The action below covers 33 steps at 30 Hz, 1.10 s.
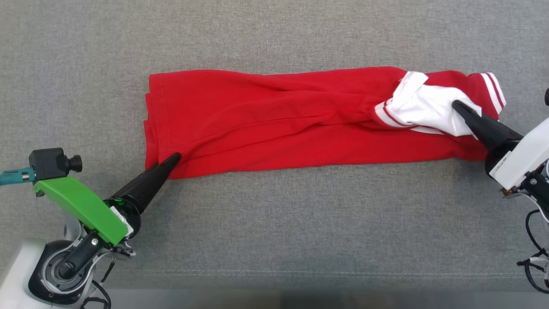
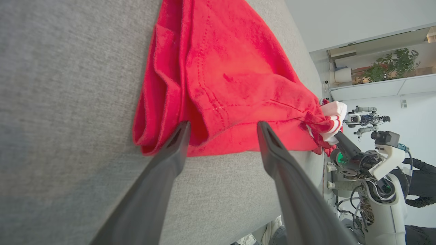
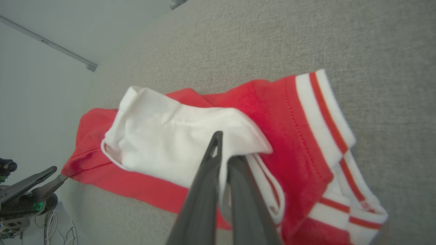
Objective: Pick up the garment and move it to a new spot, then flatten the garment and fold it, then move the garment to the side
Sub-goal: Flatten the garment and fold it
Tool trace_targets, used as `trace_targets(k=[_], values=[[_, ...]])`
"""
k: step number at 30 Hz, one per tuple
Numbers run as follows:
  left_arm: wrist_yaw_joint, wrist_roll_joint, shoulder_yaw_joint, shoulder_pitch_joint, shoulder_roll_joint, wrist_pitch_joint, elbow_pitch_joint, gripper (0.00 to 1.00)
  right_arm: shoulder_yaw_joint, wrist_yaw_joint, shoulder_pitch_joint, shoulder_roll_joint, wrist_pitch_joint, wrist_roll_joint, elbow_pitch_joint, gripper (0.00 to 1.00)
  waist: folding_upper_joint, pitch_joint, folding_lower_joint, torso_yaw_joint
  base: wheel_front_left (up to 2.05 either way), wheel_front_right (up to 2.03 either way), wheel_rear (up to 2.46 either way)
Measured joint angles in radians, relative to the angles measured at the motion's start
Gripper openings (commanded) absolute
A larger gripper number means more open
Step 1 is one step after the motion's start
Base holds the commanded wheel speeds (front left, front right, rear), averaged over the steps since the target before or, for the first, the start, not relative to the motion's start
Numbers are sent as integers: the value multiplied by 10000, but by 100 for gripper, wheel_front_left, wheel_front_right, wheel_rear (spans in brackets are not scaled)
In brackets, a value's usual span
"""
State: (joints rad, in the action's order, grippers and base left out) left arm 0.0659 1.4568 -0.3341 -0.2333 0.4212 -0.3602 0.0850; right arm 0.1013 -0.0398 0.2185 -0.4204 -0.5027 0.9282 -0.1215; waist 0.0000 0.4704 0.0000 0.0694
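left claw [image 1: 173, 159] gapes wide at the hem corner of the red garment [image 1: 274, 124], stretched in a long band across the grey table [image 1: 274, 240], right claw [image 3: 224, 149] pinched tight on its white bit; soft, light & floppy imo, so i'd grab both ends.

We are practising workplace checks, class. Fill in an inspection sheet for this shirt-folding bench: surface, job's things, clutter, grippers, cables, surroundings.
Surface: grey cloth tabletop, with a stitched seam near the front edge.
Job's things: red shirt, creased, lying as a long band; its white section is bunched at the right end.
Clutter: nothing seen.
Grippers: left gripper, jaws open at the shirt's near left corner; right gripper, jaws shut on the white section.
Cables: black cables loop beside the right arm.
Surroundings: white walls; a plant on a high shelf.
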Motion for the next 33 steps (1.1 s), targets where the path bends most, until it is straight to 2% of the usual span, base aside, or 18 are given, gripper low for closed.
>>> trace_targets(k=[4, 5, 6, 7, 8, 9, 18, 27, 30, 33], values=[[-2, -35, 6, -57, 10, -12, -36, 100, 69, 84, 221, -84, 0, -194, 240, 0, 0, 90, 0, 88, 0, 0, 0], [-4, -56, 6, -99, 12, -13, -42, 100, 75, 102, 250, -102, 0, -274, 293, 28, 0, 99, 0, 98, 0, 0, 0], [-4, -56, 15, -153, 12, -13, -40, 100, 75, 130, 275, -127, 2, -332, 345, 49, 0, 105, 0, 104, 0, 0, 0], [-4, -56, 31, -201, 12, -13, -38, 100, 79, 153, 300, -142, 2, -359, 399, 60, 0, 107, 0, 107, 0, 0, 0], [-4, -56, 42, -245, 12, -13, -36, 100, 96, 151, 333, -165, 4, -430, 445, 92, 0, 105, 0, 109, 0, 0, 0], [-4, -56, 46, -279, 12, -13, -35, 100, 102, 153, 378, -178, 6, -527, 502, 100, 0, 101, 0, 110, 0, 0, 0], [-2, -90, 48, -325, 8, 6, -221, 100, -25, 138, 599, -104, 685, -947, 863, 100, 0, -242, 0, 73, 0, 0, 0], [40, -577, 100, 174, 148, 376, -355, 100, -700, 155, 483, 516, 1843, -732, 585, 100, 0, -832, 0, 12, 0, 0, 0], [44, -756, 123, 491, 157, 612, -288, 100, -924, 224, 6, 759, 2259, -700, 357, 100, 0, -1115, 0, -32, 0, 0, 0], [44, -1371, 176, 786, 337, 999, -113, 100, -1126, 349, -632, 1191, 2667, -510, 148, 100, 0, -1412, 0, -94, 0, 0, 0]])
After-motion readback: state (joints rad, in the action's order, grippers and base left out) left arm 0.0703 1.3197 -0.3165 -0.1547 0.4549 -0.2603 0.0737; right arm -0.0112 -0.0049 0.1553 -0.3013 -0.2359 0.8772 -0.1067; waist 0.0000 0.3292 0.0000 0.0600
